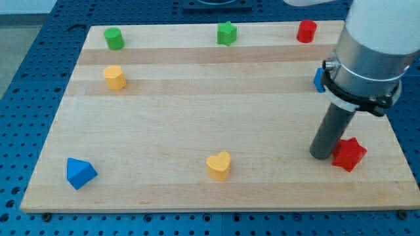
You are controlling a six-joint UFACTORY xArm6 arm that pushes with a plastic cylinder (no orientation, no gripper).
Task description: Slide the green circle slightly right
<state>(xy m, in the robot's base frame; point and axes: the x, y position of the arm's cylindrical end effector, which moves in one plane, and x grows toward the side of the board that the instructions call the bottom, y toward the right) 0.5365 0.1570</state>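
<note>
Eight blocks lying on wooden board (197,124): two green, two red, two yellow, two blue. Green circle (114,39) sitting upright at view's top-left corner, round, so no long axis or heading to tell. Green star (227,33) standing well to its right, in same row; red cylinder (306,31) beyond. Yellow hexagon (115,77) lying just below circle. Yellow heart (219,166) and blue triangle (80,173) resting near view's bottom. Blue block (318,80) showing partly behind my rod, shape unclear. My tip (321,156) touching red star (348,154), far from circle. Carrying no pincer, only rod.
</note>
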